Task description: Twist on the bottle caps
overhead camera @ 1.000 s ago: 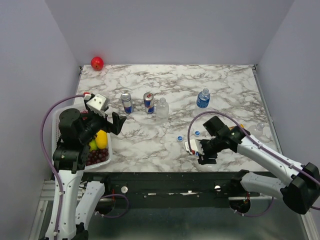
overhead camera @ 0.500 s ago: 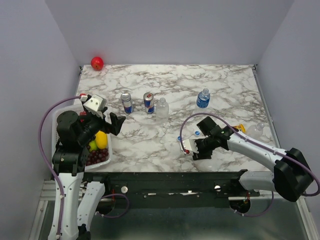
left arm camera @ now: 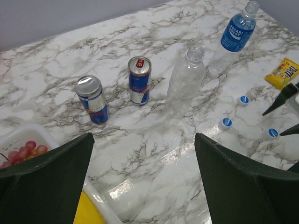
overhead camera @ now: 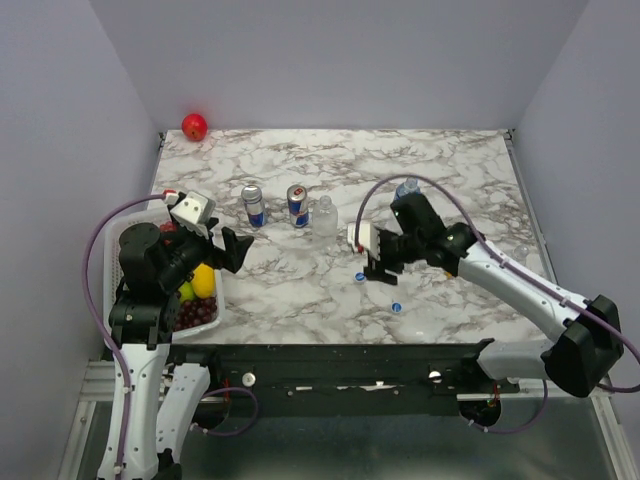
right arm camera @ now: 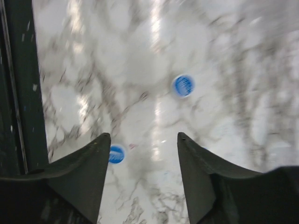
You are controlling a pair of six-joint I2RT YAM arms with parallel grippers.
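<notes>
Marble table (overhead camera: 300, 290). The right gripper (overhead camera: 377, 266) has swung from the near edge up toward the table's middle since a second ago. Its jaws stand apart with nothing between them.

Right wrist view, blurred: two bottle caps lie on the marble beyond its fingers (right arm camera: 88, 177). One (right arm camera: 183, 86) is farther off and one (right arm camera: 116, 154) is at a fingertip.

Overhead: one cap (overhead camera: 359, 277) lies just beside the gripper, unmoved. Another (overhead camera: 396, 307) shows near the front edge, at the spot the gripper covered before.

The unlabelled bottle (overhead camera: 324, 218) is upright with its neck open, beside two cans (overhead camera: 298, 205). The labelled bottle (overhead camera: 405, 187) is now half hidden behind the right arm.

The left gripper (overhead camera: 243, 248) is spread wide and empty near the fruit basket (left arm camera: 21, 136), its place unchanged.
</notes>
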